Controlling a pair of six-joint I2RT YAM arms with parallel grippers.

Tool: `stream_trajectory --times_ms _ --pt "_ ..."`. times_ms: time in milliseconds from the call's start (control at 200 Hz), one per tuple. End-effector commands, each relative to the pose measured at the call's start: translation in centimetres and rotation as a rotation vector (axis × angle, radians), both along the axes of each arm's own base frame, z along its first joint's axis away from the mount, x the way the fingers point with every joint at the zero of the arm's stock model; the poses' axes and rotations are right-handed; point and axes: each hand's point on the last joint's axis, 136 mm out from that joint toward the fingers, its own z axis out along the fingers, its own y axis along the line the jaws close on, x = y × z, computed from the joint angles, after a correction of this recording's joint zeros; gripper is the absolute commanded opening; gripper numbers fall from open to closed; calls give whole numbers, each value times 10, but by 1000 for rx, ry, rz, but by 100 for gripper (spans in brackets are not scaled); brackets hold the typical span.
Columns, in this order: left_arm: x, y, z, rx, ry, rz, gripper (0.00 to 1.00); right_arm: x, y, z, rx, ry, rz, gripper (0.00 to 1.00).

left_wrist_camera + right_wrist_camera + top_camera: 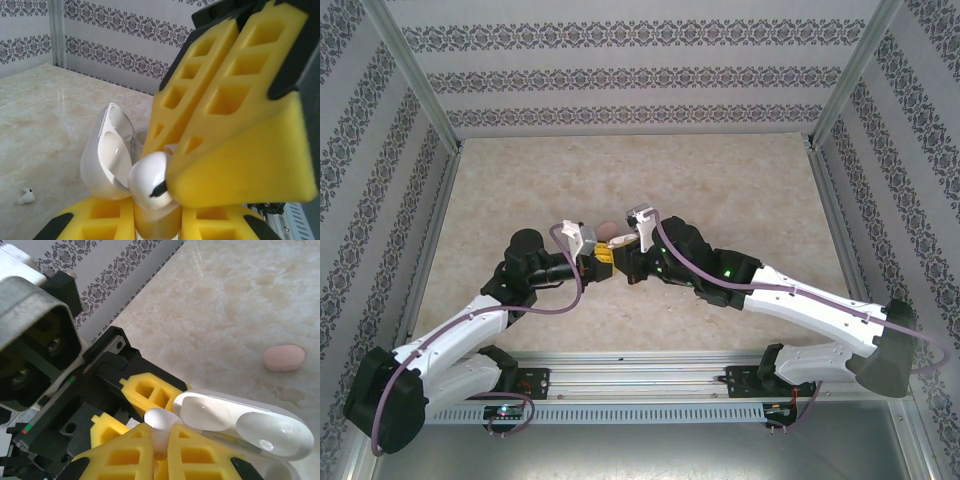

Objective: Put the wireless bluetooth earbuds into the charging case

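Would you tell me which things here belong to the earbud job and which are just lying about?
Job: white earbud in the right fingers; open white case; loose earbud on the table.
Lying about: shut pink case.

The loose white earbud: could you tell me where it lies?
The earbud lies on the table, lower left in the left wrist view, left of the open case.

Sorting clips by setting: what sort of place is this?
Probably a staged robot test cell, not a home: patterned wall panels held in a metal frame, a marble-look tabletop, and a slotted mounting rail at its near edge.
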Motion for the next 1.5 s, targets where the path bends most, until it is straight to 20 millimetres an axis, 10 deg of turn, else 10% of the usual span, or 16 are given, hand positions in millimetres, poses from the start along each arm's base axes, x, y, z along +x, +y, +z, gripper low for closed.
stream_trajectory --times_ms 0,1499 --pt "-7 -2 16 -36 -41 -19 4 4 2 -1 28 2 -7 10" --pt "-11 3 24 -42 -54 2 4 1 -32 -49 -82 72 -98 27"
